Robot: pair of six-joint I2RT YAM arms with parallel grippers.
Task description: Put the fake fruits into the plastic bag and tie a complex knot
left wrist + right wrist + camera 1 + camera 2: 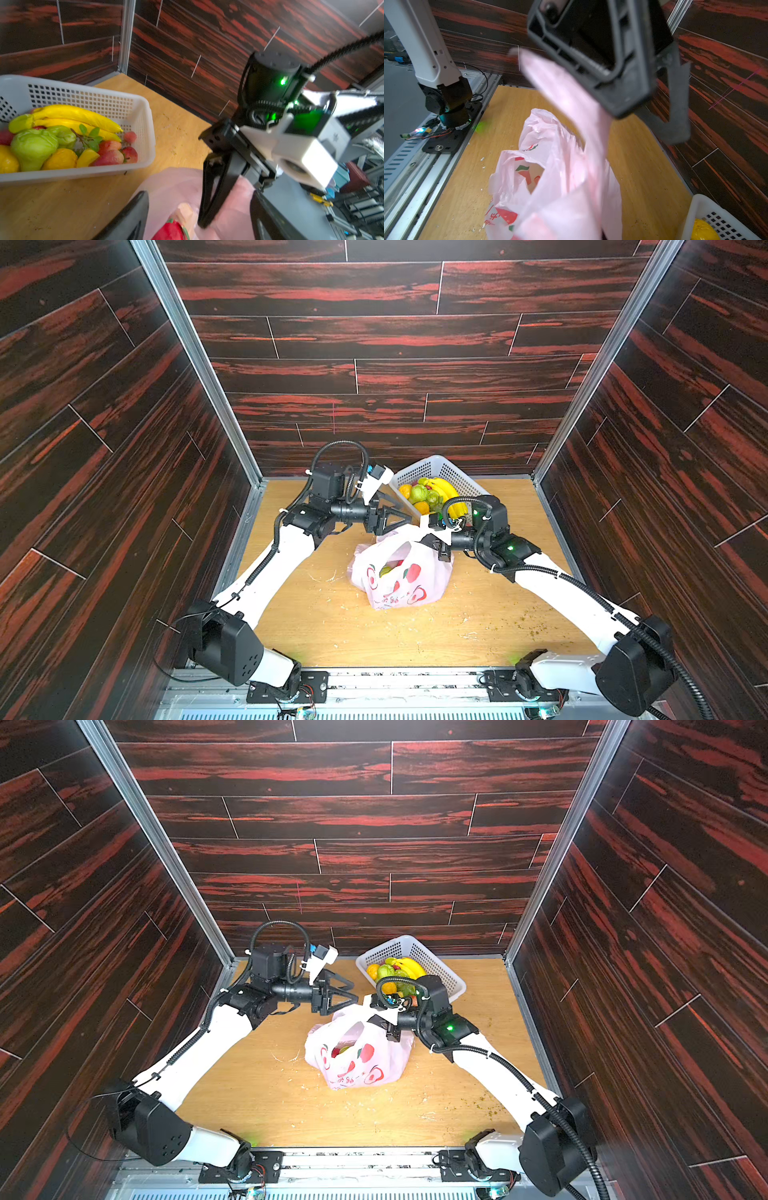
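Note:
The pale-pink plastic bag [399, 578] [359, 1058] stands mid-table with a red fruit [168, 231] and a green one [385, 571] inside. My right gripper [441, 549] [392, 1029] is shut on a strap handle [571, 99] at the bag's back right, and pink film hides its jaws in the right wrist view. My left gripper [405, 512] [354, 991] [199, 194] hangs open just behind the bag's top, with its fingers a little above and to the left of the right gripper's fingers [216, 191]. More fake fruits [432, 493] [62, 137] lie in the basket. No knot is in view.
The white perforated basket [440, 466] [409, 946] [83, 97] [704, 207] sits at the back, right of centre, close behind both grippers. Dark wood-look walls enclose the wooden table [332, 626] on three sides. Crumbs are scattered over its front part.

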